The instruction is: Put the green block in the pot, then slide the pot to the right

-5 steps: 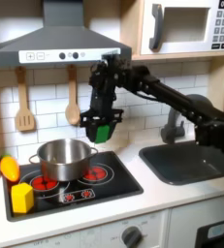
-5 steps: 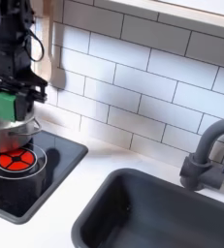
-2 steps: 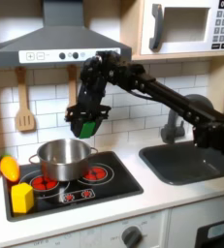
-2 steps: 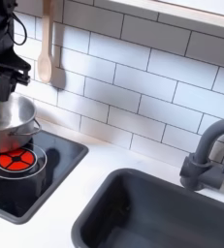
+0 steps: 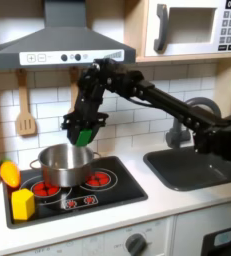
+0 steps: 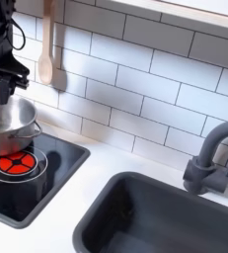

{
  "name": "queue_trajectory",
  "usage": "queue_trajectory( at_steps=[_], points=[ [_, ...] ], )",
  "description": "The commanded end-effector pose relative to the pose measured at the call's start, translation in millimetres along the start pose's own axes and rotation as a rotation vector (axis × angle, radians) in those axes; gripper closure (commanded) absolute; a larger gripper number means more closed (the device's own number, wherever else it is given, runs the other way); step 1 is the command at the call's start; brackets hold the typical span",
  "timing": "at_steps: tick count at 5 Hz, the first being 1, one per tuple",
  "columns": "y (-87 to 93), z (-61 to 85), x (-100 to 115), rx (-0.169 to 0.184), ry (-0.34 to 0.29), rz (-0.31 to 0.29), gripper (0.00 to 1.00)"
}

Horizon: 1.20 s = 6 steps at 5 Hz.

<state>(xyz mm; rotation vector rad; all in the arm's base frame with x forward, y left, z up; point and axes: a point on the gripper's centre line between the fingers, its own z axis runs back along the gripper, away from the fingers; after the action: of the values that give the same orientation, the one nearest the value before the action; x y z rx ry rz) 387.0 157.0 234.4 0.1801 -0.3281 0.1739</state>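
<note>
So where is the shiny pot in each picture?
First exterior view: the pot sits at the back of the stove, between the two burners, left of centre, under the green block.
Second exterior view: the pot is at the left edge.
Shared landmark: the wooden spoon on the tiled wall.

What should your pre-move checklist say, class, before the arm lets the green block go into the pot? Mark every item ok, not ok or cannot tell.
1. Tool shut on the green block: ok.
2. Block above the pot opening: ok in the first exterior view.
3. Pot upright on the stove: ok.
4. Pot interior free: cannot tell.
5. Yellow block apart from the pot: ok.
6. Block low enough to release: cannot tell.
</note>
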Motion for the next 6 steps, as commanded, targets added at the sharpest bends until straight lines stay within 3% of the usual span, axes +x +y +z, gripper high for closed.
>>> queue_trajectory(
  at_steps=[1,6],
  points=[
    [7.9,-14.3,9.3,0.014,-0.021,0.005,1.00],
    [7.6,-32.2,18.4,-0.001,-0.023,-0.006,1.00]
  ],
)
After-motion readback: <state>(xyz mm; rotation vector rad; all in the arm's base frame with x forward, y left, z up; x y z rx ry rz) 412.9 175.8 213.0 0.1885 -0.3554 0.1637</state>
